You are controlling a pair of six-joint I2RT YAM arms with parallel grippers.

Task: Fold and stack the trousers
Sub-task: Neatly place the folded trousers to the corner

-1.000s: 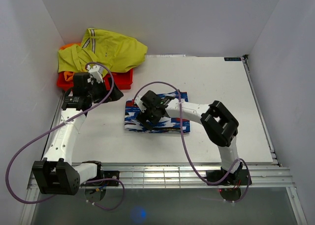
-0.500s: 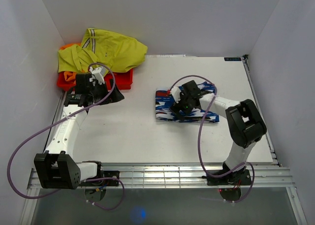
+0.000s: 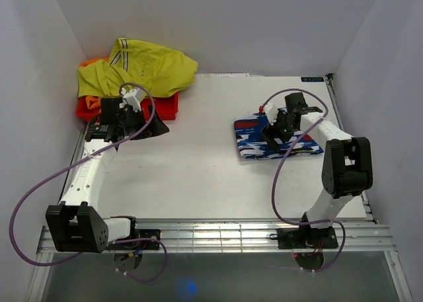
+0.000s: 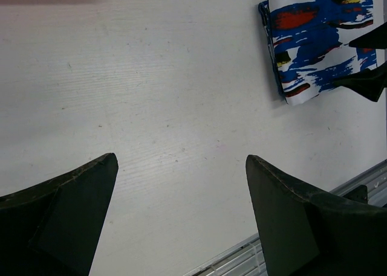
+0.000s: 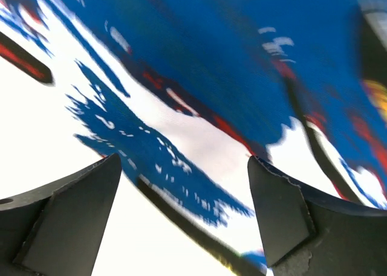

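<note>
The folded royal-blue blotched fabric trousers (image 3: 250, 143) lie far right on the white table (image 3: 198, 170). Your right gripper (image 3: 273, 131), jaws spread, sits low over them, so press evenly to hold the fold; your left gripper (image 3: 151, 126) hangs spread, well apart

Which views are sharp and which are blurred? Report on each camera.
Right wrist: the trousers fill most of the frame, smeared and soft, their print streaked. Left wrist: sharp on the table, fine scuffs legible. Top external: evenly lit and crisp, with only faint shadows under the arms.
</note>
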